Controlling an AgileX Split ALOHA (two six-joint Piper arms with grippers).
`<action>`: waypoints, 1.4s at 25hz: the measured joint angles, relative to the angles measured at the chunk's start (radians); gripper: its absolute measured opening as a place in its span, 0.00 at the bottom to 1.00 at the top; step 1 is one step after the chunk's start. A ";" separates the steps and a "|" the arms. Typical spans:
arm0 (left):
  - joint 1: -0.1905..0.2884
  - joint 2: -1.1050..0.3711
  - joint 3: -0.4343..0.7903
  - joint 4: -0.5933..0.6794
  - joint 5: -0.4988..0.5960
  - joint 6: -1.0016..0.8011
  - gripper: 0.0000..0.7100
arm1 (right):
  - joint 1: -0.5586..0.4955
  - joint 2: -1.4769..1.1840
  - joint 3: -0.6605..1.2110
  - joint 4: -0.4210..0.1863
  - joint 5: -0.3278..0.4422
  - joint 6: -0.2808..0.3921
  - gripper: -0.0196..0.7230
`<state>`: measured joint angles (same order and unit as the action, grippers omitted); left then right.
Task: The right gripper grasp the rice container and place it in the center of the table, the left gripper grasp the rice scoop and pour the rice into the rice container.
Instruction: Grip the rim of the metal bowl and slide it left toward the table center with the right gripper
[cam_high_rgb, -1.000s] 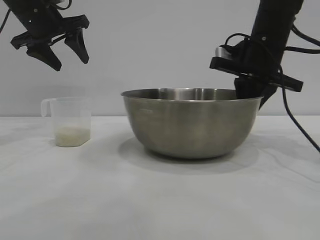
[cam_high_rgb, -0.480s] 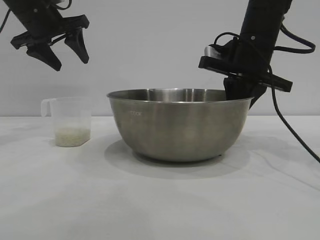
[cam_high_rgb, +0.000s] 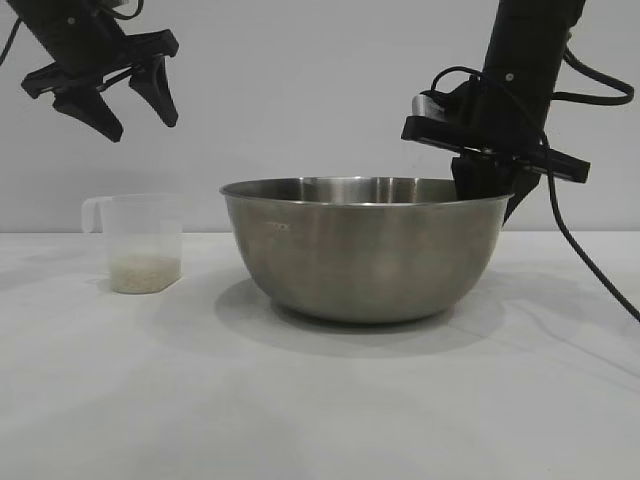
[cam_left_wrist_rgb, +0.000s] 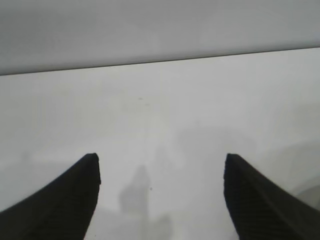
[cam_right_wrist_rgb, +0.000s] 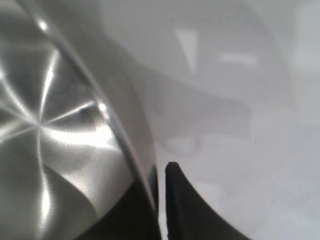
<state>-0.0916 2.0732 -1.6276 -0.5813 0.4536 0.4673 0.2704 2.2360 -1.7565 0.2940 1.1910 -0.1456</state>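
Exterior view: bowl (cam_high_rgb: 365, 250) set down flat near the middle of the tabletop (cam_high_rgb: 320, 400). Right tool (cam_high_rgb: 490, 185) at its far right rim, pointing steeply down, tip hidden behind the steel wall. Clamped on the rim or already let go: cannot tell. Left tool (cam_high_rgb: 142, 125) wide open, empty, high above the scoop (cam_high_rgb: 145, 240), which stands upright well left of the bowl with a thin layer of rice (cam_high_rgb: 145, 268) at the bottom. Judged step: letting go of the bowl. Best done by spreading fully, then lifting straight up, so as not to snag the thin rolled rim or drag the smooth steel across the matte white tabletop. Brushed steel, round, deep. Frosted plastic, tapered, with the side handle turned left, which should suit a grasp from that side.

Left wrist view: two black pointed tips spread far apart, nothing between, only bare tabletop below. Scoop not in sight.

Right wrist view: curved rim running straight into the tool, black on both sides of it. Bright streaks on the polished inside. Contact too close to call.
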 joint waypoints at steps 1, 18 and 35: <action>0.000 0.000 0.000 0.000 0.000 0.000 0.77 | 0.000 0.000 0.000 0.000 0.000 0.000 0.53; 0.000 0.000 0.000 0.000 0.000 0.000 0.77 | 0.000 0.000 0.000 0.001 0.020 0.000 0.73; 0.000 0.000 0.000 0.000 0.000 0.000 0.77 | 0.000 0.000 -0.017 0.000 0.025 -0.006 0.73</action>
<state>-0.0916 2.0732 -1.6276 -0.5813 0.4536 0.4673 0.2704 2.2360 -1.7738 0.2943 1.2163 -0.1520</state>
